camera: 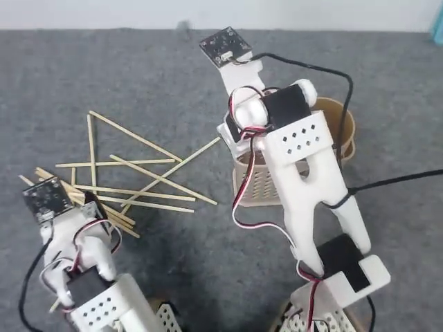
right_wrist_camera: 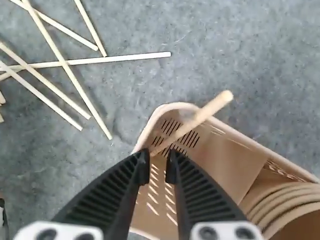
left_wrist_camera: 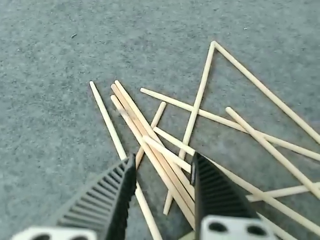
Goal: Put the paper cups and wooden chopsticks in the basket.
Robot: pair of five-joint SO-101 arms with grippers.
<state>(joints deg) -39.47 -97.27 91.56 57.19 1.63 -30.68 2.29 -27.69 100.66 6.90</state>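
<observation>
Wooden chopsticks (camera: pixel 131 192) are scattered in a loose, crossing pile on the grey bench (camera: pixel 138 69), in the left half of the high view. They are fanned out at their far ends and bunched together close to the left arm. The left end effector (left_wrist_camera: pixel 162 167) is held just above the bunched end with its jaws apart. Several sticks lying side by side are seen running through the gap between the two ribbed black fingers, and none of them is gripped. Whether the fingertips touch the bench cannot be told.

A beige basket (camera: pixel 256 185) with slotted walls is stood on the bench to the right of the pile, under the right arm. The right end effector (right_wrist_camera: pixel 156 157) is placed over the basket, by the rounded corner that faces the pile. It is part open and holds nothing; one chopstick stands in the basket, its lower end down past the fingertips. This stick is tilted and crosses the basket's rim, so that its upper end juts out over the bench. Whether it rests on the rim cannot be told. Paper cups (right_wrist_camera: pixel 287 200) are nested in a stack that is seen within the basket walls, on the side away from the pile.
</observation>
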